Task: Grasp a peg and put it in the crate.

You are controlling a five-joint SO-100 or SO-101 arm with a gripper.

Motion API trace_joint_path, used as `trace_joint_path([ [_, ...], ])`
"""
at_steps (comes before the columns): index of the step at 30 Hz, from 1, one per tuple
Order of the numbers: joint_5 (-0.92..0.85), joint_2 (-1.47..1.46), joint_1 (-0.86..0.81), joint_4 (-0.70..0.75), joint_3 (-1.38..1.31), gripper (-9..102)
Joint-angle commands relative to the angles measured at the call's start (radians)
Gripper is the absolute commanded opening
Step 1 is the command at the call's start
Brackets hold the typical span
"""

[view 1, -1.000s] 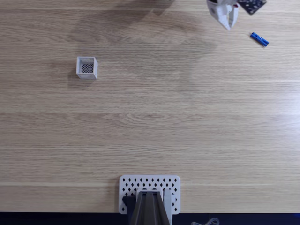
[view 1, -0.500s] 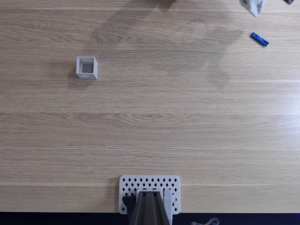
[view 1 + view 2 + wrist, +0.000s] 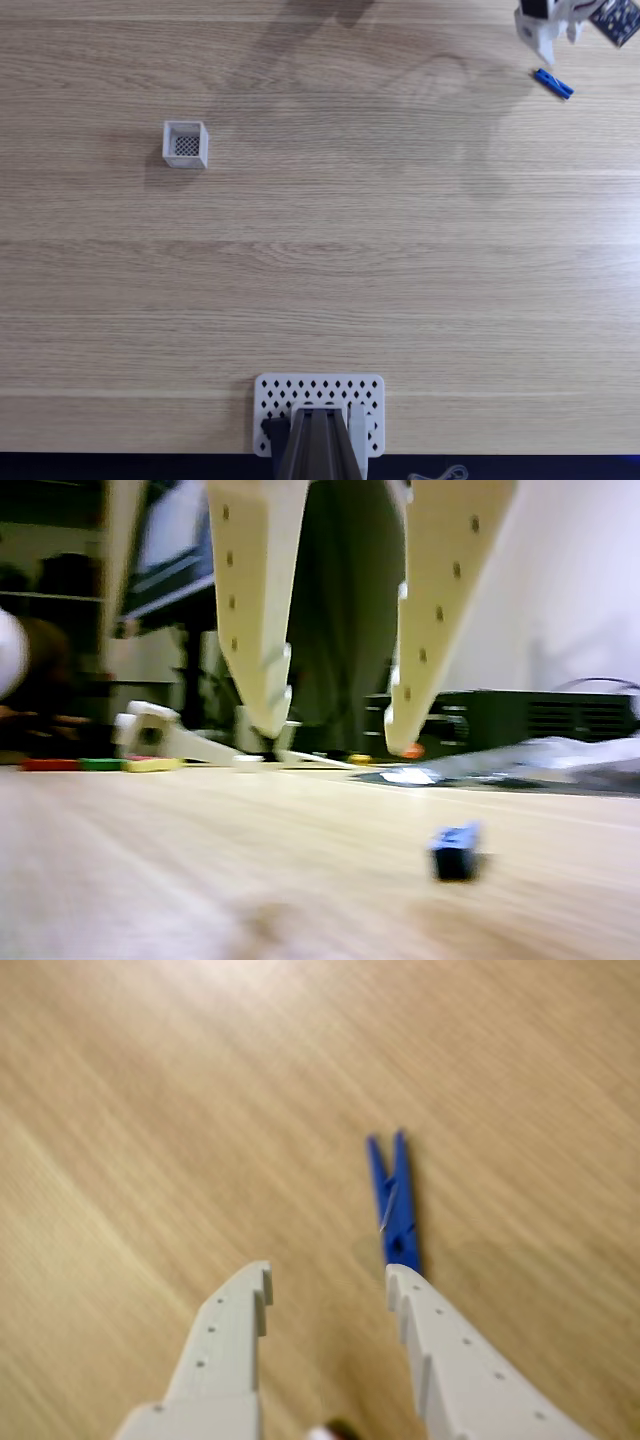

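Gripper: in the fixed view the gripper (image 3: 545, 45) is sitting at the top right edge, lower and closer to the peg than half a second ago; in the wrist view its fingers (image 3: 440, 1340) are standing well apart, gripping nothing.
Peg: the blue clothes peg (image 3: 553, 84) is lying flat on the wooden table (image 3: 330, 260) where it lay a second ago; in the wrist view the peg (image 3: 394, 1205) is lying just ahead of the right-hand fingertip, not between the two.
Crate: the white crate (image 3: 186, 144) is standing far off at the fixed view's left, unmoved.
Perforated plate: the perforated plate (image 3: 275, 395) is staying at the bottom edge.
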State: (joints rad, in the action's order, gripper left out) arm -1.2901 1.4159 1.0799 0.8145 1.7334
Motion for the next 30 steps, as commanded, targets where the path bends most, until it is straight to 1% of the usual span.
trace_joint_path([
  [1,0.000,0.035,-0.025,-0.066,-0.083,19],
  [9,-0.005,-0.020,-0.035,-0.084,-0.089,19],
  [16,-0.086,-0.066,-0.041,-0.084,-0.084,19],
  [30,-0.089,-0.095,-0.057,-0.084,-0.067,19],
])
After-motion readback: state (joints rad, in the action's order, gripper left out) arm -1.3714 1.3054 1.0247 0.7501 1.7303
